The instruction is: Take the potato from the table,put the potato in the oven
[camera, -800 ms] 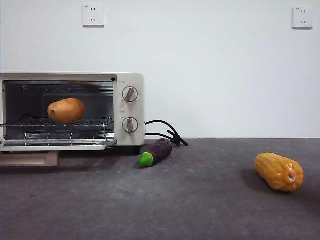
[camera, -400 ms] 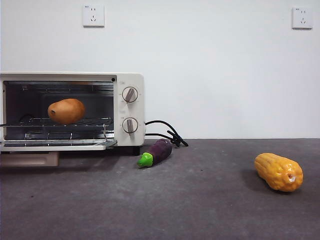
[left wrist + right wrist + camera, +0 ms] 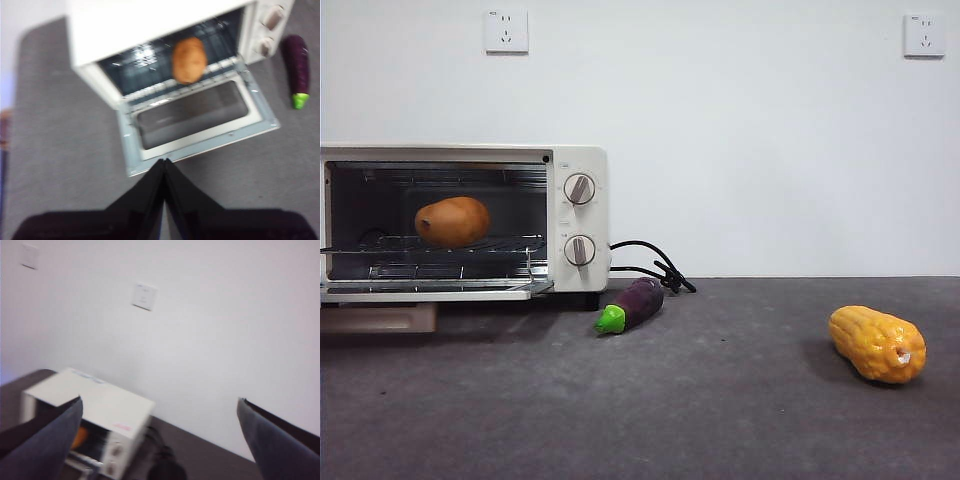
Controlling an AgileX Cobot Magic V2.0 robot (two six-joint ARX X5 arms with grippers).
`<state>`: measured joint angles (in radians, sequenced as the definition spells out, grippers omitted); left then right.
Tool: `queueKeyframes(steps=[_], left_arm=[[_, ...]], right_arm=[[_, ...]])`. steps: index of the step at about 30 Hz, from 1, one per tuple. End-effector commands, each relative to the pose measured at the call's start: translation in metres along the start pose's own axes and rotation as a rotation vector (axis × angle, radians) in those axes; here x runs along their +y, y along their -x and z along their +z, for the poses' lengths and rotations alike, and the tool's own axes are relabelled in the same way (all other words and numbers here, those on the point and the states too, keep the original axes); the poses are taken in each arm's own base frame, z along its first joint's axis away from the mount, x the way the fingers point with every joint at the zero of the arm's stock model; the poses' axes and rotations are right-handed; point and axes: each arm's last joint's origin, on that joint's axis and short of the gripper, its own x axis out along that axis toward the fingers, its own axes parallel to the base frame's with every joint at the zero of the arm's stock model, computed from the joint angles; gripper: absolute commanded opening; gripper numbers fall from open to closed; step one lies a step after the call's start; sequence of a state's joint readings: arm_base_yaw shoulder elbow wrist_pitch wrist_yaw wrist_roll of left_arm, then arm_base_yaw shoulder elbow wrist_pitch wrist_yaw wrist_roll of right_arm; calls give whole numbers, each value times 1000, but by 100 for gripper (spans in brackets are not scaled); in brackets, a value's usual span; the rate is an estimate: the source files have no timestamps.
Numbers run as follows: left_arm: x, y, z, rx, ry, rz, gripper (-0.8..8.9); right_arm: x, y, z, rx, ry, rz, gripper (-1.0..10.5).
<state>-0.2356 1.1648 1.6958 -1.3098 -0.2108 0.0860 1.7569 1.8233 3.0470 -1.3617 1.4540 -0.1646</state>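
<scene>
Against the frames from a second and half a second back, nothing on the tabletop (image 3: 720, 420) has shifted: potato, eggplant and corn sit where they did, and no arm enters the front view. Tabletop: dark grey, matte, faintly mottled, running the full width. The oven (image 3: 575, 290): cream-white box, door dropped open and lying flat toward the front, dark glass pane in it seen from the left wrist view, two round knobs stacked on its right panel, wire rack inside, black cord (image 3: 655, 268) looping out from its right side. The potato (image 3: 452, 221): smooth orange-brown oval, matte skin, lying on the wire rack inside the oven cavity, left of centre; the left wrist view shows it (image 3: 189, 60) on the rack just behind the open door. Corn cob (image 3: 877, 343): bumpy yellow, lying on its side well to the right, apart from everything else. Eggplant (image 3: 631, 304): glossy purple with bright green cap, lying on the tabletop just off the oven's right front corner, cap toward the camera. Left gripper (image 3: 164, 162): black fingers pressed together to a point, holding nothing, above the tabletop in front of the open door. Right gripper (image 3: 160, 412): fingers spread wide, empty, raised high and facing the white wall, oven below it. Both wrist views are blurred.
</scene>
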Motion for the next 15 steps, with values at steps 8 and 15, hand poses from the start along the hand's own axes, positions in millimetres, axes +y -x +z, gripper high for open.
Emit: queueKeyframes(steps=[8,15], left_arm=[[36,-60,23,13,170,-125,-6],[85,-111,6,50,355,-234,-6]], right_arm=[[-34,22,-2,-6,16,-56,-8],[-73,32,-6,-28,-71,34,-7]])
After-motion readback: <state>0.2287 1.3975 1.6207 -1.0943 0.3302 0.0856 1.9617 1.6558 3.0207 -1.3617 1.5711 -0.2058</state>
